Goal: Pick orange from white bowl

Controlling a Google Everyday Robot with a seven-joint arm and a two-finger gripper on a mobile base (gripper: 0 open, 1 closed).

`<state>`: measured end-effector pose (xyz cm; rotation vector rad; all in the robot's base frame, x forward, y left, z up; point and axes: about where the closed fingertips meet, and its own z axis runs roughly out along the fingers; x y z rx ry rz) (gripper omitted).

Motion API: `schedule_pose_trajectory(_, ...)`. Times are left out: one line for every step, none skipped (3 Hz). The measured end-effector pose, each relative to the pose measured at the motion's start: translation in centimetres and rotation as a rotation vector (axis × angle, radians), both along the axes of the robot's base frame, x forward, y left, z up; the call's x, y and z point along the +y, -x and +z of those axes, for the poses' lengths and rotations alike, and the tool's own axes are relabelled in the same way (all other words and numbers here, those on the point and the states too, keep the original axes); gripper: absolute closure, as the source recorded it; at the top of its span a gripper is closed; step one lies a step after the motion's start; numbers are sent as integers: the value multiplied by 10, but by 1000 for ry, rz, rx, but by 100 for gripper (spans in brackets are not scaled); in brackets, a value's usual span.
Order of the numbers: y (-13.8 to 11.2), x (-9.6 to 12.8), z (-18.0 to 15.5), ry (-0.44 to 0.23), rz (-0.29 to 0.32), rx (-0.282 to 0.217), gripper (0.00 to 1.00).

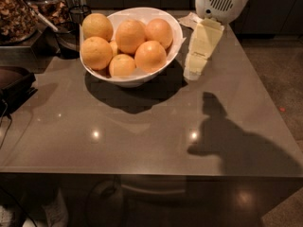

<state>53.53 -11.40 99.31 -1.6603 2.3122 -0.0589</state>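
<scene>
The white bowl [138, 81] stands at the back of the grey table [142, 136], left of centre. It holds several large oranges; the nearest to the arm are one at the front right [150, 56] and one at the back right [159, 32]. A smaller orange [122, 65] lies at the front. My gripper [194, 72], cream-coloured under a white wrist housing [222, 1], hangs pointing down just right of the bowl's rim, its tip well above the table. It holds nothing that I can see.
A crumpled white paper [190, 19] lies behind the gripper. At the far left are containers of dried food [16, 13], a dark cup [78, 14] and a black object [14, 86]. The table ends at the front and the right.
</scene>
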Motion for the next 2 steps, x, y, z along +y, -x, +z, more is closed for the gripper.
schedule_pose_trajectory(-20,30,3,11,27,-3,0)
schedule_pose_trajectory(-46,51,6,42,67,-22,0)
